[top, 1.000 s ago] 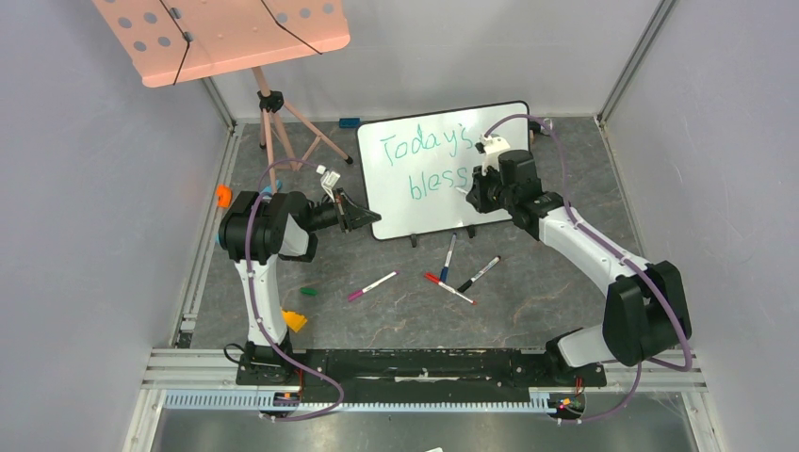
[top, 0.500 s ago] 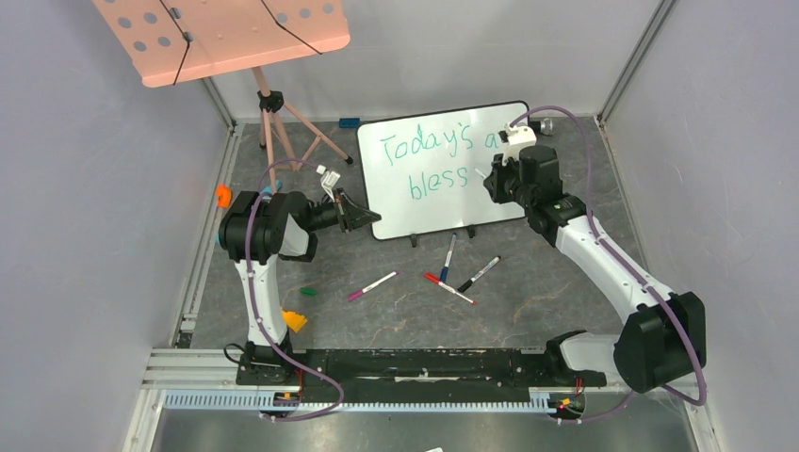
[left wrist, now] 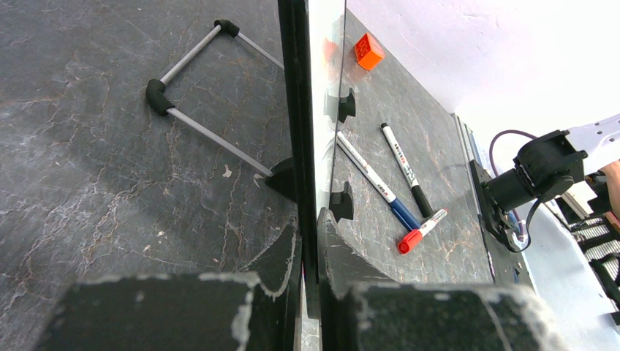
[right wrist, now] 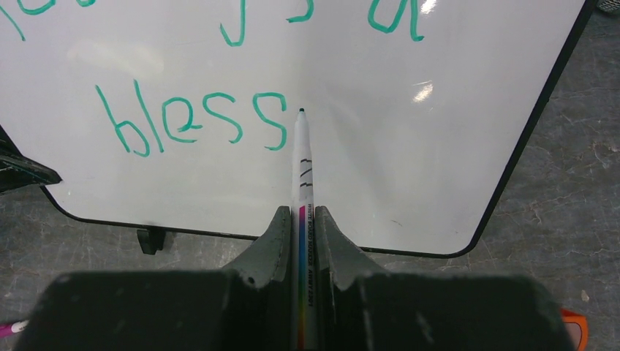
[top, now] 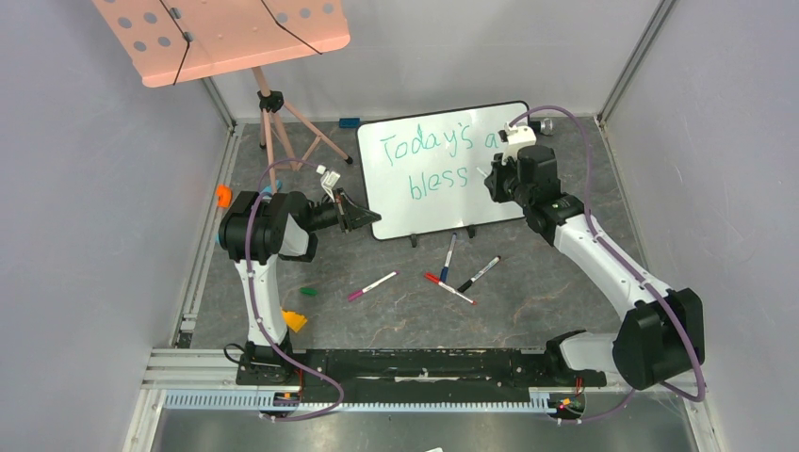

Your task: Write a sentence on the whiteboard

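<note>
The whiteboard [top: 435, 209] stands tilted on the dark floor, black-framed. On it the sentence [top: 438, 146] reads "Today's a" in teal, with "bless" [right wrist: 190, 121] on the line below. My left gripper [top: 364, 218] is shut on the whiteboard's lower-left edge; the left wrist view shows the black frame [left wrist: 295, 110] pinched between its fingers [left wrist: 311, 227]. My right gripper [top: 489, 179] is shut on a white marker [right wrist: 301, 150]. The marker's dark tip points at the board just right of the last "s". Whether the tip touches the board I cannot tell.
Several loose markers lie in front of the board: blue [top: 448, 256], black [top: 480, 273], red [top: 449, 288] and pink [top: 372, 285]. A pink music stand [top: 226, 33] rises at the back left. An orange piece [top: 295, 320] and a green cap [top: 308, 291] lie near the left arm.
My right gripper has moved right with the marker, off the word "bless", uncovering the "a" on the top line. In the last half second it barely shifts. The left arm is still.
</note>
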Robot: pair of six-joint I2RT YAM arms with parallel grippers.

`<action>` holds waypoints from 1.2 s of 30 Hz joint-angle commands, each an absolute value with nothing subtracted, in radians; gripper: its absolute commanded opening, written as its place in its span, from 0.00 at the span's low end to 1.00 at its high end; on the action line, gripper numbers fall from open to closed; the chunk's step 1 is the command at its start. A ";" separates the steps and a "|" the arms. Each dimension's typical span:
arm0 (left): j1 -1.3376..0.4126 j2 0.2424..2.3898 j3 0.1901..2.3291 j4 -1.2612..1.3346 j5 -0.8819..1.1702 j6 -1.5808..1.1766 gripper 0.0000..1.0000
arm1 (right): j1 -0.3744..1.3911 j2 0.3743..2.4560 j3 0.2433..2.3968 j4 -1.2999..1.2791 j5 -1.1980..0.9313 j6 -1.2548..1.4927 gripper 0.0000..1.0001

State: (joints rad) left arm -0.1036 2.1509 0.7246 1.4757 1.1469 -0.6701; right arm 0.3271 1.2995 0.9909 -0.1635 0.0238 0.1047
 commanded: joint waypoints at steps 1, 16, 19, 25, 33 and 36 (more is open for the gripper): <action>-0.105 2.168 0.742 1.557 1.150 -0.623 0.02 | 0.323 1.303 0.991 -0.095 0.041 0.132 0.00; -0.106 2.168 0.743 1.557 1.151 -0.625 0.02 | 0.324 1.317 0.981 -0.074 -0.023 0.137 0.00; -0.105 2.168 0.742 1.557 1.152 -0.624 0.02 | 0.324 1.336 0.997 -0.071 -0.022 0.133 0.00; -0.106 2.169 0.742 1.557 1.151 -0.623 0.02 | 0.324 1.363 1.026 -0.063 -0.006 0.130 0.00; -0.106 2.167 0.741 1.557 1.151 -0.624 0.02 | 0.324 1.399 1.062 -0.057 0.025 0.132 0.00; -0.107 2.167 0.742 1.557 1.151 -0.623 0.02 | 0.324 1.413 1.074 -0.054 0.033 0.132 0.00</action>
State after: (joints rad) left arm -0.1036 2.1509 0.7246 1.4757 1.1473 -0.6701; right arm 0.3271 1.3960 1.0157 -0.0982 0.0063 0.1440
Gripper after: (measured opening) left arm 0.107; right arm 0.114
